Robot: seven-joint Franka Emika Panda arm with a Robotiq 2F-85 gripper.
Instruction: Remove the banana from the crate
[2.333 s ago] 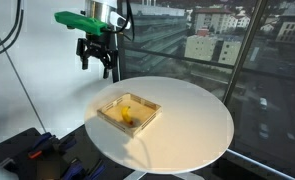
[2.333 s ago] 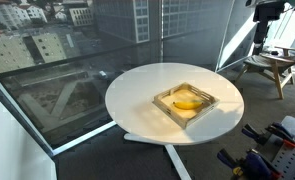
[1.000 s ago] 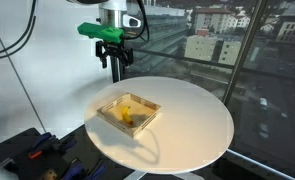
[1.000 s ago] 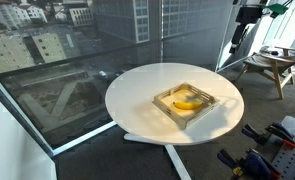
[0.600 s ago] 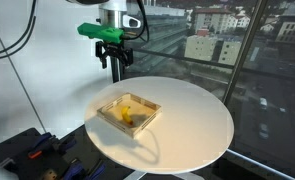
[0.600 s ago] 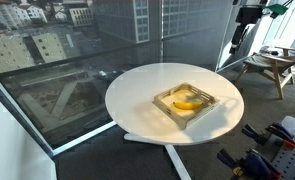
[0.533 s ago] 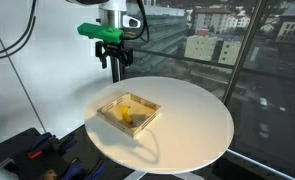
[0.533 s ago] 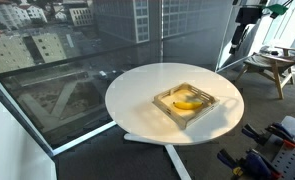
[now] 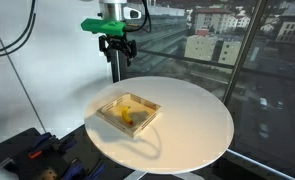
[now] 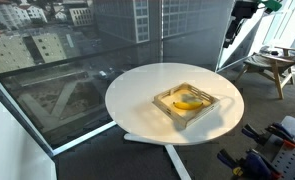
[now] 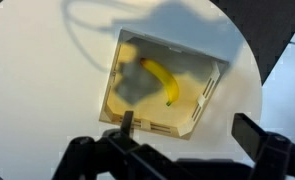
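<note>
A small yellow banana (image 9: 126, 116) lies inside the shallow light-wood crate (image 9: 147, 104) on the round white table (image 9: 192, 120). Both show in the other exterior view too: the banana (image 10: 188, 101) and the crate (image 10: 209, 111). My gripper (image 9: 118, 48) hangs high above the table behind the crate, open and empty; it also shows at the top right of an exterior view (image 10: 231, 33). In the wrist view the banana (image 11: 159, 78) lies in the crate (image 11: 202, 100), far below my open gripper (image 11: 187, 132).
The white table (image 10: 137, 100) stands by a glass wall with city buildings outside. A wooden chair (image 10: 271, 66) stands behind the table. Tools and clamps (image 10: 272, 145) lie on a work surface near the table.
My gripper has risen a little and shifted noticeably sideways since about two seconds ago. The banana and crate have not moved.
</note>
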